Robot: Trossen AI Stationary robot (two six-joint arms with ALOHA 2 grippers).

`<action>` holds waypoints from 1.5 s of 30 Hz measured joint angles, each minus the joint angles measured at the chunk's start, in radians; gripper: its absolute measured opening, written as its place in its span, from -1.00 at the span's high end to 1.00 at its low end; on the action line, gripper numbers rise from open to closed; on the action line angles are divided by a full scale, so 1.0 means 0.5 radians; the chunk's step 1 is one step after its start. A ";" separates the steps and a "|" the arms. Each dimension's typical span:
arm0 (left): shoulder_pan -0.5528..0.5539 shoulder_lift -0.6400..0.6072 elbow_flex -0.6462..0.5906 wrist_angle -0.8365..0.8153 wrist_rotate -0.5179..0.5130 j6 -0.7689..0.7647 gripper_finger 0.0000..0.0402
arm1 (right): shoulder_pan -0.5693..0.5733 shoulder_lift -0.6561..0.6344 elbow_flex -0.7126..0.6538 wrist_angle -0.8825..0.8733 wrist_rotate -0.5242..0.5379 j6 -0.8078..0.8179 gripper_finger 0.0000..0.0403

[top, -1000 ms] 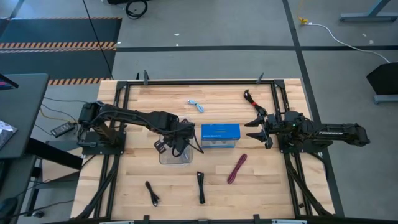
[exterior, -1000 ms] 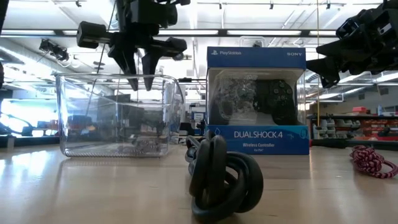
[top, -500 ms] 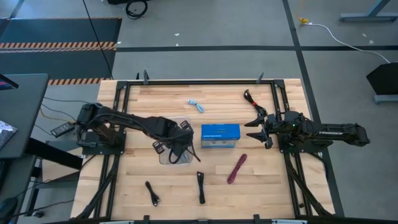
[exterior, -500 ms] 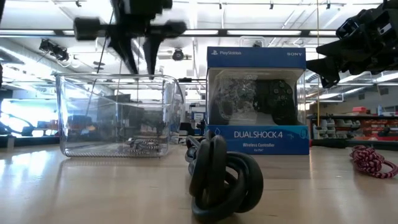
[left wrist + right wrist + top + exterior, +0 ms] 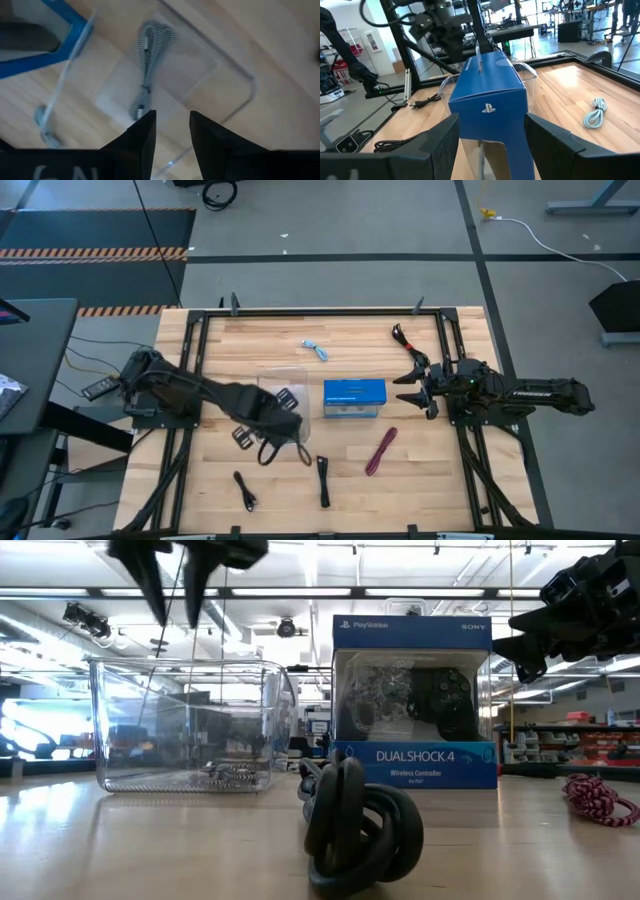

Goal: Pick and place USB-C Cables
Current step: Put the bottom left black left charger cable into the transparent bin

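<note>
One striped cable (image 5: 146, 65) is seen lying flat on the floor of the clear tray (image 5: 240, 95). Five more bundles are spread over the bench (image 5: 440, 480): two black ones (image 5: 322, 480) (image 5: 244, 491) and a maroon one (image 5: 381, 450) on the near side, and a light blue one (image 5: 316, 350) and a black-and-red one (image 5: 402, 337) on the far side.

The left pincer (image 5: 172, 120) is held above the tray's near edge, fingers apart, with nothing between them. The right pincer (image 5: 490, 119) is parked just beside the blue box (image 5: 354, 398), fingers wide apart and empty.

Risks are judged as follows:
- A flat, thin bundle may be caught by a single loop and pulled loose.
- The bench may be scraped if the descent is overrun.
- The light tray may be clipped at its wall on a return pass and shifted or tipped.
- The box, standing just beside the tray, may be nudged.
</note>
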 joint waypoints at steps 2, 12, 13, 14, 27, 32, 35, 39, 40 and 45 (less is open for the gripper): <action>-0.071 0.000 0.000 -0.036 -0.001 -0.119 0.37 | 0.000 0.000 0.000 -0.012 0.000 0.000 -0.14; -0.463 0.000 0.000 -0.020 0.051 -0.639 0.37 | 0.000 0.000 0.000 -0.028 0.000 0.002 -0.14; -0.501 0.002 0.000 0.005 0.051 -0.682 0.37 | 0.001 0.001 0.000 -0.027 0.001 0.004 -0.14; -0.537 0.008 0.000 0.045 0.049 -0.720 0.37 | 0.000 0.000 0.000 -0.027 0.001 0.005 -0.14; -0.806 0.146 -0.164 0.235 0.226 -0.974 0.37 | 0.001 0.000 0.000 -0.030 0.001 0.060 -0.14; -0.851 0.146 -0.306 0.376 0.311 -1.032 0.37 | 0.000 0.000 0.000 -0.030 0.012 0.060 -0.14; -0.870 0.146 -0.401 0.542 0.348 -1.026 0.37 | 0.001 0.000 0.000 -0.031 0.012 0.081 -0.14; -0.871 0.146 -0.556 0.704 0.474 -1.038 0.37 | 0.001 0.000 0.000 -0.031 0.011 0.105 -0.14; -0.870 0.146 -0.595 0.716 0.498 -1.046 0.37 | 0.001 0.000 0.000 -0.032 0.011 0.105 -0.14; -0.878 0.146 -0.718 0.803 0.521 -1.058 0.37 | 0.001 0.000 0.000 -0.032 0.011 0.101 -0.14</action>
